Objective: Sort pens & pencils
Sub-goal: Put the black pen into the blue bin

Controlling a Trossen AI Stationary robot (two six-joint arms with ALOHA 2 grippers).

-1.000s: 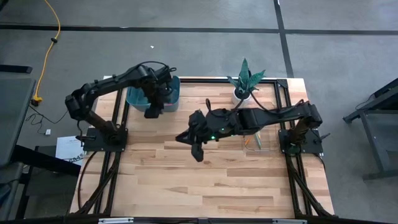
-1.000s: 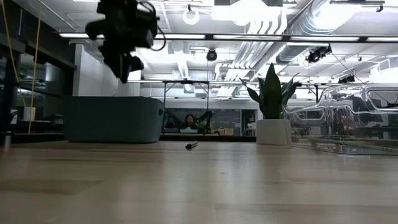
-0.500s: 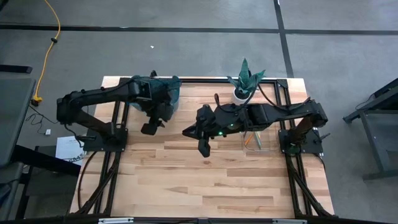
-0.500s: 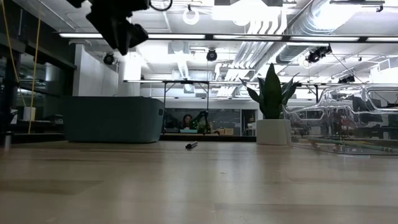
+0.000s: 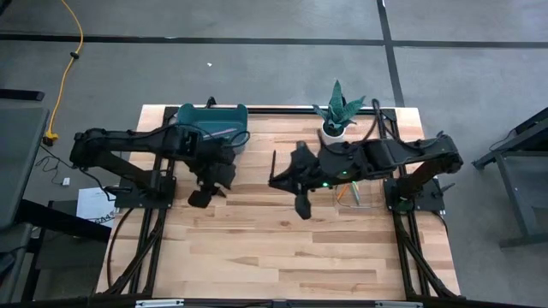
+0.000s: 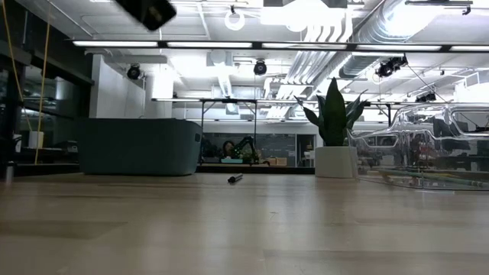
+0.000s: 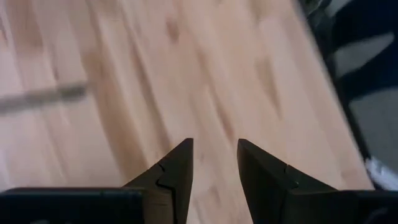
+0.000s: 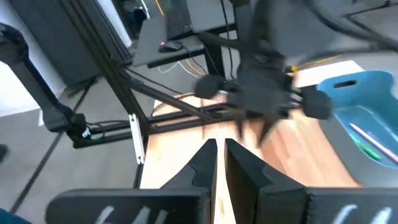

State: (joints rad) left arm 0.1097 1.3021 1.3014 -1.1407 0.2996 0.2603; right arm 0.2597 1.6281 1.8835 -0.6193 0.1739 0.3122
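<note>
Pens and pencils from above: one dark pen (image 5: 273,162) lies on the tabletop (image 5: 282,248), coloured sticks (image 5: 346,194) in a clear tray (image 5: 364,195). Low view: that pen (image 6: 235,179) beside one teal bin (image 6: 137,146). Left tool (image 7: 214,171) slightly parted, empty. Right tool (image 8: 221,163) nearly closed, empty.

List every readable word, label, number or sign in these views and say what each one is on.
None can be read.
White paper on the floor by the table's left side: any print too small to read.
Teal bin, plant pot, both arms: no legible marking.
</note>
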